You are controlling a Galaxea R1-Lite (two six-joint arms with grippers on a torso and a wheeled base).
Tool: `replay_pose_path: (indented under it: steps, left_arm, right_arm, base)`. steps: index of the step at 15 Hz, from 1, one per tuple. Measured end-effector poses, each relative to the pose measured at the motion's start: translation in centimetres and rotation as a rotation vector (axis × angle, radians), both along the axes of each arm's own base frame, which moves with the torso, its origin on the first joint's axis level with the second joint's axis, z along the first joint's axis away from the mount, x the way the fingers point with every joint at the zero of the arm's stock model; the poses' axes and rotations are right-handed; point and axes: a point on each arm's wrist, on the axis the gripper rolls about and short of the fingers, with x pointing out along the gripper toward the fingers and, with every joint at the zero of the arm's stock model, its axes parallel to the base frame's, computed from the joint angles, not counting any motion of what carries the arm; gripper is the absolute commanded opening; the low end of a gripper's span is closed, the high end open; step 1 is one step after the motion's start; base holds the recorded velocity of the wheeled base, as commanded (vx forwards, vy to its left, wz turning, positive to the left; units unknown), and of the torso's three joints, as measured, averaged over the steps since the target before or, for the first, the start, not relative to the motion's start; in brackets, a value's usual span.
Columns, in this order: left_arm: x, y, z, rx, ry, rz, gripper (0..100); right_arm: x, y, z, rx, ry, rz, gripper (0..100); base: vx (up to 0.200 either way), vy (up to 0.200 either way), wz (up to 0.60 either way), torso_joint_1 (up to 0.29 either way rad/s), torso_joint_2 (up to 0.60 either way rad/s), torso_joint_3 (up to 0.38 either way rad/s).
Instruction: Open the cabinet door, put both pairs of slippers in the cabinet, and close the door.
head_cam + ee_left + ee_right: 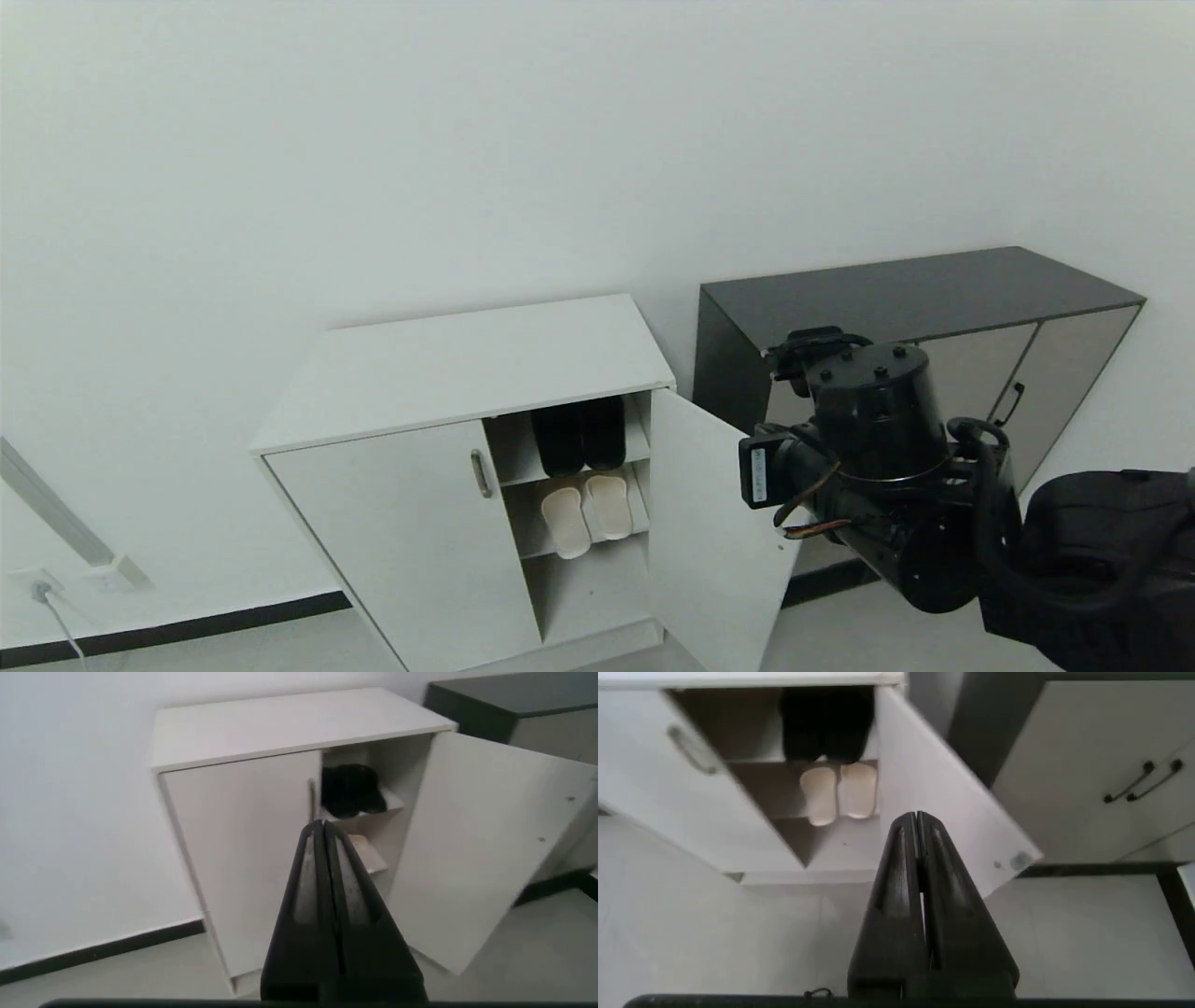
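The white cabinet (467, 364) stands against the wall with its right door (714, 523) swung open. A black pair of slippers (579, 434) sits on the upper shelf and a white pair (586, 509) on the shelf below. My right arm is in front of the open door's outer edge; its gripper (919, 826) is shut and empty, a little back from the open door (943, 793). My left gripper (323, 833) is shut and empty, in front of the closed left door (248, 849).
A dark sideboard (915, 299) with grey doors stands right of the cabinet, close behind the open door. The closed left door carries a metal handle (481, 473). A wall socket with a cable (39, 590) is at the far left, above a black skirting.
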Motion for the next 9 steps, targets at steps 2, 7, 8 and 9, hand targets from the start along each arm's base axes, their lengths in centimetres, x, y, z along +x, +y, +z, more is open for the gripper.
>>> replay_pose_path:
  steps: [2,7,8,9]
  left_arm:
    - [0.0,0.0,0.0,0.000,0.000,0.000,0]
    - [0.0,0.0,0.0,-0.001,0.000,-0.004,0]
    - [0.0,0.0,0.0,-0.001,0.000,-0.004,0]
    - [0.0,0.0,0.0,0.000,-0.002,-0.003,0]
  right_arm:
    - [0.3,0.1,-0.2,0.003,-0.004,-0.002,0]
    - [1.6,-0.3,-0.6,-0.002,-0.015,-0.035,0]
    - [2.1,-0.5,-0.8,-0.009,-0.017,-0.049,0]
    - [2.8,-0.8,-0.9,-0.017,-0.020,-0.065,0]
  base:
    - [-0.200,0.000,0.00,0.002,0.00,0.005]
    - [-0.160,0.000,0.00,0.000,0.00,0.001]
    - [0.000,0.000,0.00,0.000,0.00,0.000]
    - [0.000,0.000,0.00,0.000,0.00,0.000]
